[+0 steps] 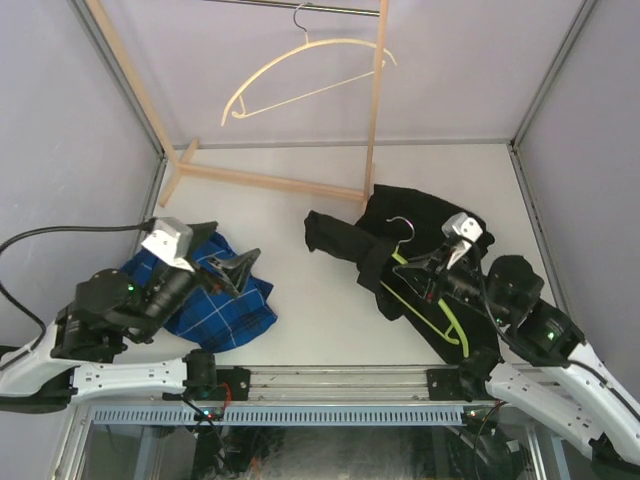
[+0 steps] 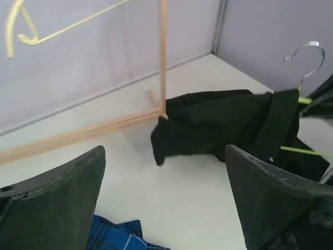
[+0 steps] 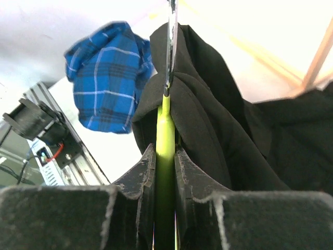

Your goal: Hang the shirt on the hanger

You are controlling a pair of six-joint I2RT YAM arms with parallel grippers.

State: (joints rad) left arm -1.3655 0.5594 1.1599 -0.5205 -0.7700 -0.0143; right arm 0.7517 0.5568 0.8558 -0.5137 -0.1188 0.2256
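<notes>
R tool [image 3: 165, 159] clamps hanger [image 3: 165, 125] w/ shirt [image 3: 208, 120]; L tool [image 2: 164, 156] spread wide.

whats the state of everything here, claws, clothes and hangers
left claw, open wide, empty
right claw, shut on the green hanger
green hanger, gripped, fabric draped over it
black shirt, bunched on the table, one fold over the green hanger
blue plaid shirt, crumpled on the table
cream hanger, hanging from the rail

shirt [image 1: 405, 215]: matt cloth | hanger [image 3: 165, 133]: glossy plastic, metal hook [image 2: 312, 43]
</notes>
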